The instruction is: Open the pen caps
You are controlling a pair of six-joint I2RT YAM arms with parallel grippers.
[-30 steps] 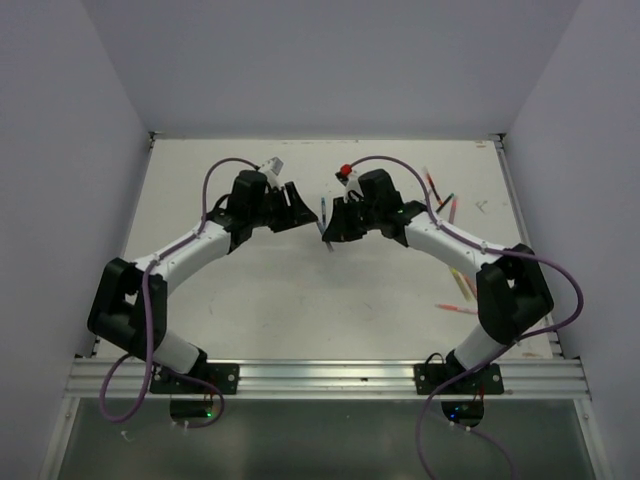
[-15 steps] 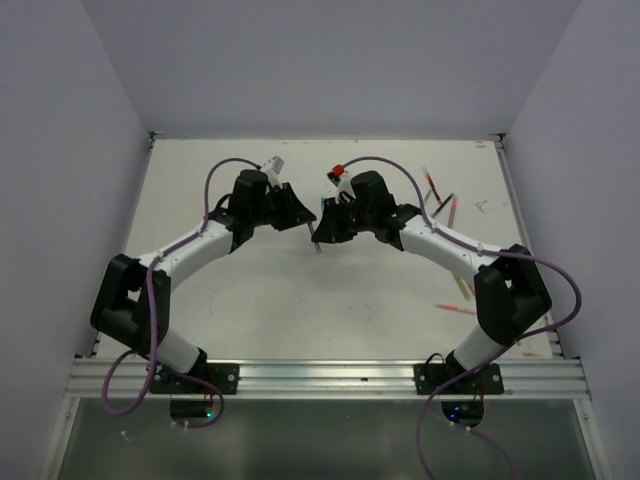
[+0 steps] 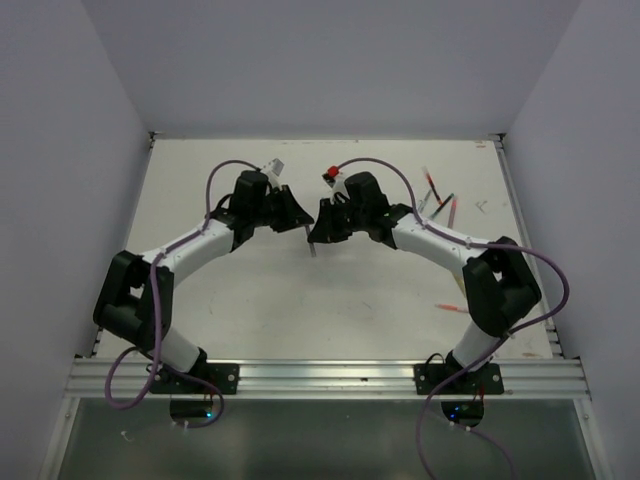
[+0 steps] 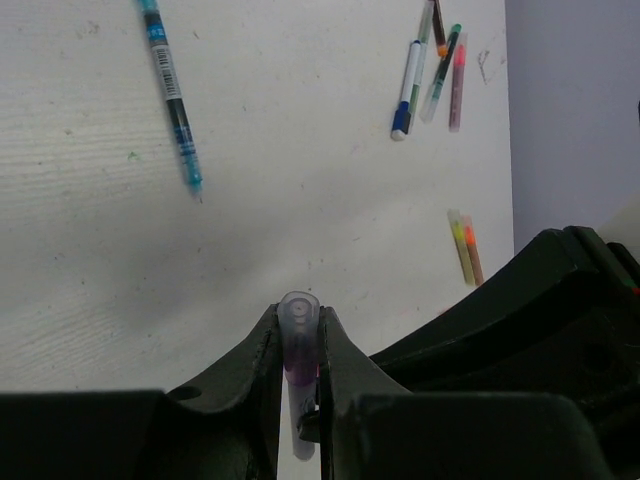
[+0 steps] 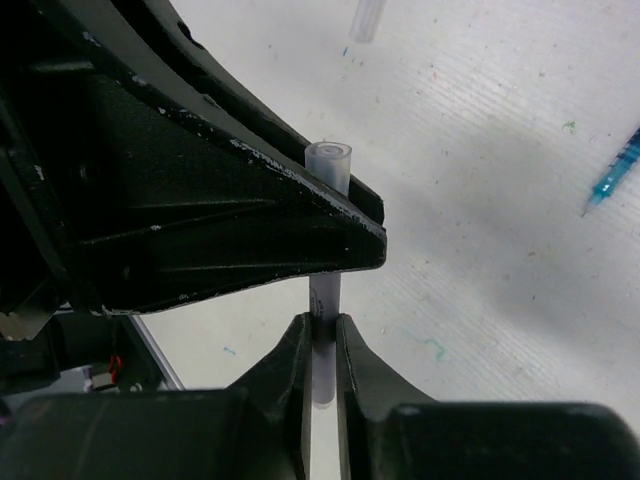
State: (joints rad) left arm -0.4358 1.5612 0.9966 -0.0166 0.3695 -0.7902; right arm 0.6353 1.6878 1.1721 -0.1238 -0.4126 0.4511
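A purple-grey pen (image 3: 312, 246) hangs between my two grippers above the middle of the table. My left gripper (image 4: 298, 325) is shut on its pen cap (image 4: 297, 318), a translucent tube with purple inside that pokes out past the fingertips. My right gripper (image 5: 323, 328) is shut on the pale pen body (image 5: 323, 300) just below. In the right wrist view the cap's open end (image 5: 330, 160) shows above the left gripper's black finger (image 5: 230, 220). In the top view the left gripper (image 3: 300, 222) and right gripper (image 3: 318, 228) meet tip to tip.
A teal pen (image 4: 172, 95) lies on the table just beyond the grippers, its tip (image 5: 612, 178) also in the right wrist view. Several pens (image 4: 432, 62) lie at the far right, two yellow-orange ones (image 4: 465, 245) nearer. A loose clear cap (image 5: 366, 18) lies beyond. A pink pen (image 3: 452, 308) lies by the right arm.
The right arm has carried the pen leftward to the left gripper. The left gripper's jaws have closed from wide open onto the cap.
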